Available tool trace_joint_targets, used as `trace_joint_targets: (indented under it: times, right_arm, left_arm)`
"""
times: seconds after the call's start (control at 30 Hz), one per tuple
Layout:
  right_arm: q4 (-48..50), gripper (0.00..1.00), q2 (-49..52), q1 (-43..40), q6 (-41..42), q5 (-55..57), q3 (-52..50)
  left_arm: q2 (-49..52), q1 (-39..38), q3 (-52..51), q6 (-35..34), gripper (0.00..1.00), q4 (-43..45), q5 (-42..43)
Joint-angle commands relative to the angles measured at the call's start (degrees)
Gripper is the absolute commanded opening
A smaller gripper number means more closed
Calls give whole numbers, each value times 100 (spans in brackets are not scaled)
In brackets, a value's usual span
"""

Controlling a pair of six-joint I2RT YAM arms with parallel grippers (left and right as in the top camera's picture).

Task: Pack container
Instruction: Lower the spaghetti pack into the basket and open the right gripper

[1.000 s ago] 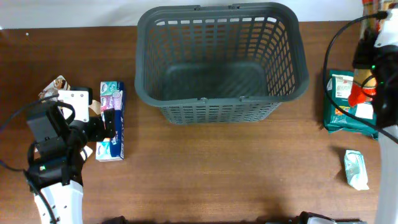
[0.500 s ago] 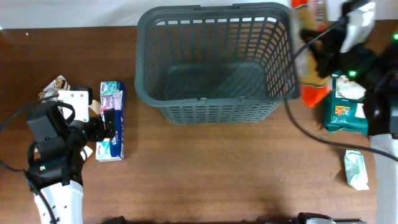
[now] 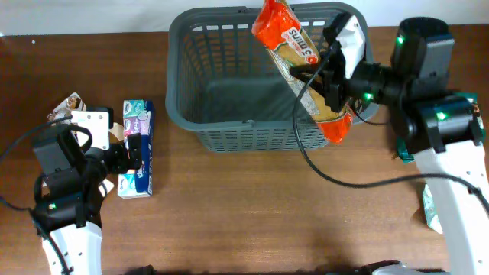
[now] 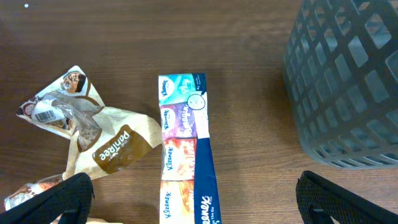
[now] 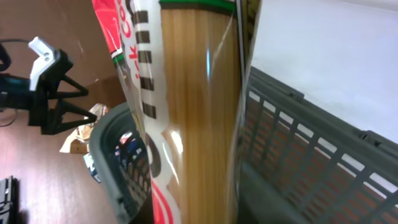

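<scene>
Overhead: the basket (image 3: 260,136) stands on the table (image 3: 252,214) at the far middle, with nothing on its base. The right gripper (image 3: 321,80) reaches in from the right over the basket's right wall. Its fingers are closed narrow on a pasta pack (image 3: 289,42), orange and clear. The pack hangs slanted above the basket, top end toward the far rim and lower end out over the front right corner. The left gripper (image 3: 134,156) hovers at the left, spread wide over a tissue box (image 3: 137,126), with a snack bag (image 3: 67,105) just beyond.

Left wrist: the fingers (image 4: 62,199) stand far apart at the bottom corners and touch nothing. The tissue box (image 4: 183,143) lies between them, the snack bag (image 4: 93,137) on its left, and the basket (image 4: 348,81) well to the right.

Right wrist: the pasta pack (image 5: 193,112) fills the middle, upright in the view and hiding the fingers. The basket (image 5: 298,155) lies behind and below it.
</scene>
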Motion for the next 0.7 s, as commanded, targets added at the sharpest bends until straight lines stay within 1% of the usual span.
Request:
trace_joint_targets:
  times: [0.0,0.17,0.37,0.4,0.43,0.47,0.5,0.53,0.57,0.63,0.67]
  right_arm:
    - [247,4,479,7,-273,-26,55]
    - [577,4,713,11,-267,-26,55]
    - [468,4,717,11,-271,33,55]
    - [431,6,717,11,-271,127,55]
    - [387,17,717,11,-269,260,55]
    - [352,32,719,11,-269,356,55]
    - [313,40,719,11,-271,433,55]
    - [289,60,721,7,-271,452,55]
    - [282,76,721,7,-269,450,55]
    - [278,97,721,7,-269,450,55]
    - [278,99,721,7,-269,448,55]
  left_arm:
    - [17,35,0,-20,99,-2,7]
    - [17,35,0,-20,99,0,4]
    - [17,35,0,-20,99,0,4]
    - [17,35,0,-22,99,0,7]
    - [17,35,0,-26,99,0,4]
    - [17,35,0,-42,99,0,7]
    - [17,35,0,-42,99,0,7]
    - [17,35,0,-42,99,0,7]
    - [17,35,0,-42,99,0,7]
    - [17,35,0,-59,99,0,15]
    - [17,35,0,-59,99,0,22]
